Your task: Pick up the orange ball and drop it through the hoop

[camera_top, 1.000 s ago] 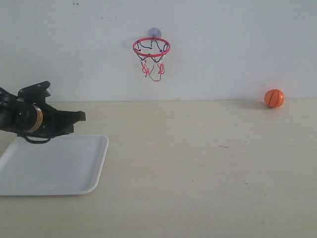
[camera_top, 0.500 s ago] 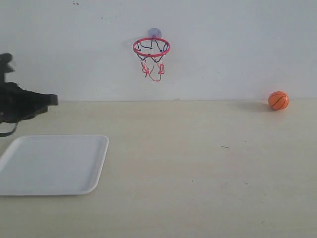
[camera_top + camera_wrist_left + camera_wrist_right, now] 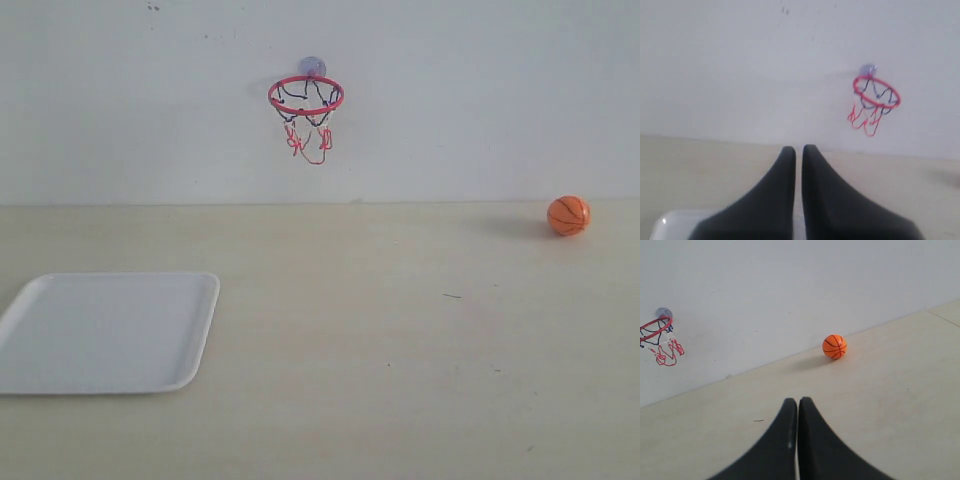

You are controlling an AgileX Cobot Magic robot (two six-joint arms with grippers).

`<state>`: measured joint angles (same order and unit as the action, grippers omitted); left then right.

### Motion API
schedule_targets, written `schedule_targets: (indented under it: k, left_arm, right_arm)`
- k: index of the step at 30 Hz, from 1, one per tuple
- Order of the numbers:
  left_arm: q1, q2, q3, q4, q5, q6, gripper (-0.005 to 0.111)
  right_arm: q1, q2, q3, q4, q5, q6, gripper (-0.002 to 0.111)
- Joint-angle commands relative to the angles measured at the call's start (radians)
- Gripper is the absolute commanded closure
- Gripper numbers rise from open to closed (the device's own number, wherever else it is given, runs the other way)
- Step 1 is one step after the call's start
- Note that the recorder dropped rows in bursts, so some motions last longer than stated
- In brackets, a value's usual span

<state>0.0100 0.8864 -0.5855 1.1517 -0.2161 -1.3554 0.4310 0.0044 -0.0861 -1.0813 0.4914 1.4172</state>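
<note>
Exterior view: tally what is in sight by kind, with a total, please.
Balls: 1, the orange ball on the table near the wall
Hoops: 1, the hoop mounted on the wall
Trays: 1, the white tray on the table
Total: 3

The pale table (image 3: 380, 350) is carrying two things well apart: a white tray (image 3: 105, 332) is lying flat near the front left in the exterior view, and the orange ball (image 3: 568, 215) is sitting on bare surface at the far right, near the wall (image 3: 450, 120).
</note>
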Motion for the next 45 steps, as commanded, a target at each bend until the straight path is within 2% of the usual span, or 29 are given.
schedule_targets:
  k: [1,5,11,15,18,20,22,24,26,29,31,36,41,43,45]
  left_arm:
    - [0.005,-0.136,0.006,-0.009,-0.004,0.007,0.103]
    - [0.007,-0.266,0.016,-0.009,0.009,0.008,0.103]
    - [0.009,-0.648,0.134,-0.011,0.014,-0.054,0.103]
    - [0.009,-0.845,0.183,-0.011,0.016,-0.155,0.103]
    - [0.009,-0.886,0.200,-0.011,0.015,-0.181,0.103]
    - [0.009,-0.886,0.200,-0.030,0.023,-0.076,0.103]
    - [0.009,-0.886,0.215,-0.107,0.062,0.167,0.103]
    - [0.009,-0.886,0.248,-0.314,0.115,0.529,0.103]
    - [0.009,-0.886,0.285,-0.637,0.170,0.893,0.103]
    - [0.009,-0.886,0.331,-0.975,0.216,1.238,0.103]
    - [0.009,-0.886,0.364,-1.017,0.216,1.271,0.103]
    - [0.009,-0.886,0.493,-1.017,0.216,1.138,0.103]
    - [0.009,-0.886,0.586,-1.017,0.224,1.125,0.103]
    - [0.009,-0.886,0.586,-1.017,0.325,1.125,0.103]
    - [0.009,-0.886,0.586,-1.019,0.371,1.133,0.103]
  right_arm:
    - [-0.004,-0.004,0.005,-0.003,0.004,-0.004,0.108]
    - [-0.004,-0.004,0.005,-0.003,0.004,-0.004,0.108]
    - [-0.004,-0.004,0.005,-0.003,0.004,-0.004,0.108]
    - [-0.004,-0.004,0.005,-0.003,0.004,-0.004,0.108]
    - [-0.004,-0.004,0.005,-0.003,0.004,-0.004,0.108]
    - [-0.004,-0.004,0.005,-0.003,0.004,-0.004,0.108]
    - [-0.004,-0.004,0.005,-0.004,0.006,-0.004,0.108]
    - [-0.004,-0.004,0.005,-0.004,0.006,-0.004,0.108]
    - [-0.004,-0.004,0.005,-0.004,0.006,-0.004,0.108]
    - [-0.004,-0.004,0.005,-0.004,0.006,-0.004,0.108]
    - [-0.004,-0.004,0.005,-0.004,0.006,-0.004,0.108]
    - [-0.004,-0.004,0.005,-0.004,0.006,-0.004,0.108]
    - [-0.004,-0.004,0.005,-0.004,0.006,-0.004,0.108]
    - [-0.004,-0.004,0.005,-0.004,0.006,-0.004,0.108]
    - [-0.004,-0.004,0.005,-0.004,0.006,-0.004,0.108]
